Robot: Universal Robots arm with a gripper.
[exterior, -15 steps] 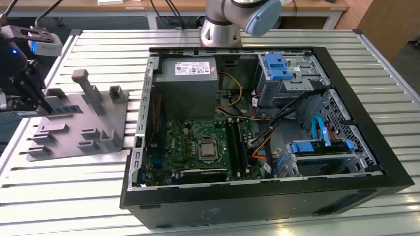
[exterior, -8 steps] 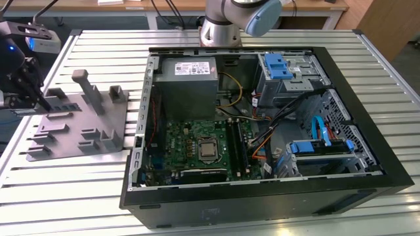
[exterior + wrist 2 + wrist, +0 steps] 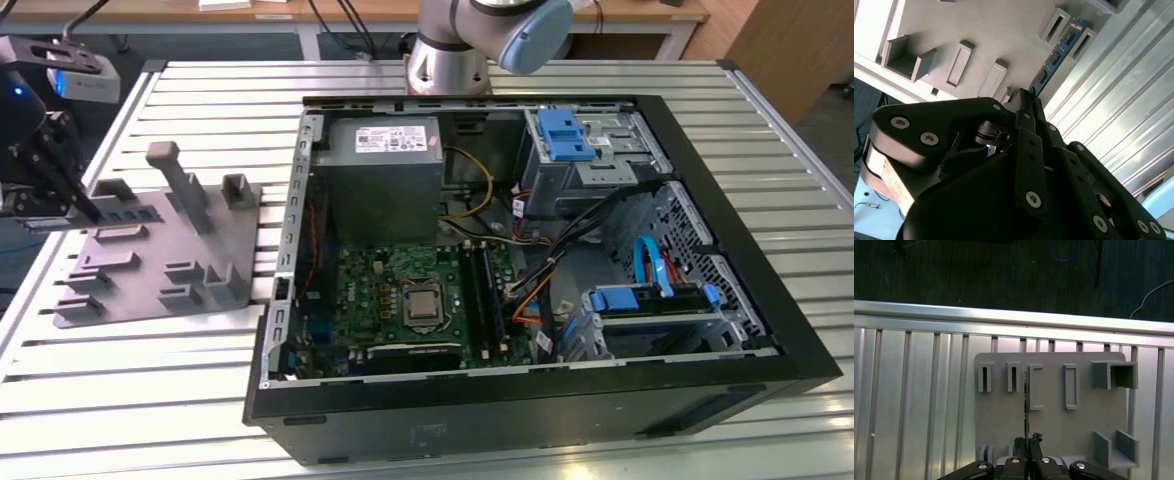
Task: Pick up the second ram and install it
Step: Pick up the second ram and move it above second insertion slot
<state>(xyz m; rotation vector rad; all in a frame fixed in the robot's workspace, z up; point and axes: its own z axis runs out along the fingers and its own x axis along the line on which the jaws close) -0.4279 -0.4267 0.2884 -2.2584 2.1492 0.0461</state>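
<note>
Over at the exterior view's left, the claw is hanging above the grey holder plate. The plate is lying on the slatted metal surface, just beside the open computer case.

The claw is gripping the second ram by one end. In the second wrist view its black fingers are clamping the near end of the blue stick. The rest of the stick is reaching away from them over the plate, with a row of dark chips showing along its face. Its far end is sitting between two of the plate's upright rectangular pegs.

In the first wrist view the ram is showing edge-on as a thin dark line. It is running from the fingertips across the plate, close alongside one of the frame-shaped pegs. I cannot tell whether the stick is resting in the holder or hanging just clear of it.

Inside the case the green motherboard is lying flat, with its long black slots toward the exterior view's right of the processor socket. The ram is well apart from them, out on the holder side of the surface. The arm's base is standing at the far edge of the surface, behind the case.
</note>
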